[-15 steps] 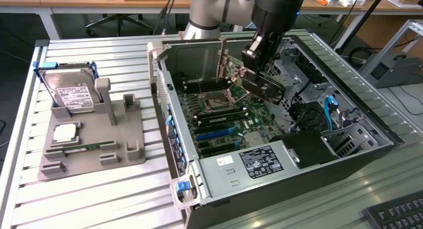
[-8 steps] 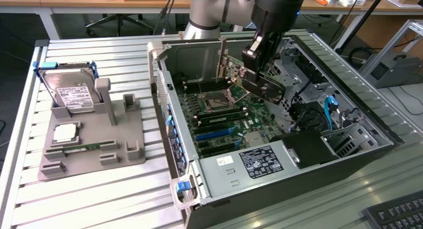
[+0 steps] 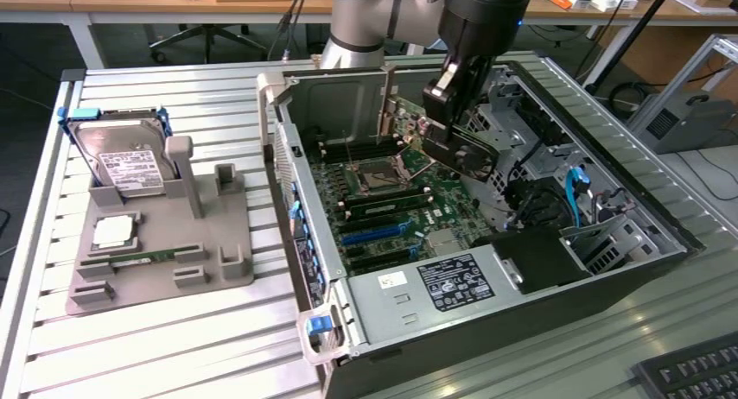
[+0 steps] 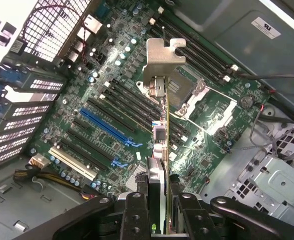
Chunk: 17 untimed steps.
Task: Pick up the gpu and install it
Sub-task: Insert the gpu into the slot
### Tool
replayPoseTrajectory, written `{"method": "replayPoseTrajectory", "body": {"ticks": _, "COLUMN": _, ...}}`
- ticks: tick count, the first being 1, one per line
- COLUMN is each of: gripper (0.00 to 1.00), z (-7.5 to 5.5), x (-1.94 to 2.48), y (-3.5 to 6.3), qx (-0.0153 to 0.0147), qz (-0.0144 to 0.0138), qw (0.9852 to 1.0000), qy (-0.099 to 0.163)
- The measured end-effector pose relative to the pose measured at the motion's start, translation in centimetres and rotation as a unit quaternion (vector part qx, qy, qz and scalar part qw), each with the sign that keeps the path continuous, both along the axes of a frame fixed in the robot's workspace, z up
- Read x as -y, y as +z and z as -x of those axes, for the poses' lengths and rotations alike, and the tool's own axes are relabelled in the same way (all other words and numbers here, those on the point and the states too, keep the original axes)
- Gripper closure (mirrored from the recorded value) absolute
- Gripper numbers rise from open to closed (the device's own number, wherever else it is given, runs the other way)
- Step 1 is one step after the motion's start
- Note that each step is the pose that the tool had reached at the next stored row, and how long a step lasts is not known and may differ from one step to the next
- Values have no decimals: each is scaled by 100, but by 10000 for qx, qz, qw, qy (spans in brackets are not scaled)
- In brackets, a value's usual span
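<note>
Wrist view showed fingers (image 4: 136, 215) clamped partway on the thin black, silver-bracketed gpu (image 4: 159, 125) above the green motherboard (image 4: 111, 95); probably stiff, fragile, best edge-held.

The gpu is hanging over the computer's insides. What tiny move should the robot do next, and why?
Probably shift it toward the blue slot: the jaws hold the gpu above the motherboard, and its bracket hangs over the processor socket instead.

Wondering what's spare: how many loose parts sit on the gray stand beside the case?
3 on the gray stand: a hard drive standing at its far end, a square silver chip mid-stand, a slim green memory stick nearer the camera. Others may be hidden.
</note>
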State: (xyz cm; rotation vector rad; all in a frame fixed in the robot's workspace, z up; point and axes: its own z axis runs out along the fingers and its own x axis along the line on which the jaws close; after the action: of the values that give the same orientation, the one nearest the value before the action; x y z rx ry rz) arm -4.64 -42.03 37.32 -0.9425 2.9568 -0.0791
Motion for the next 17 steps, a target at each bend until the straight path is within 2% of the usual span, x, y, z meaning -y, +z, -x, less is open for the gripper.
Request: {"method": "replayPoseTrajectory", "body": {"ticks": 17, "gripper": 73, "z": 0, "x": 0, "y": -1, "qx": 0, "qz": 7, "qw": 9999, "qy": 104}}
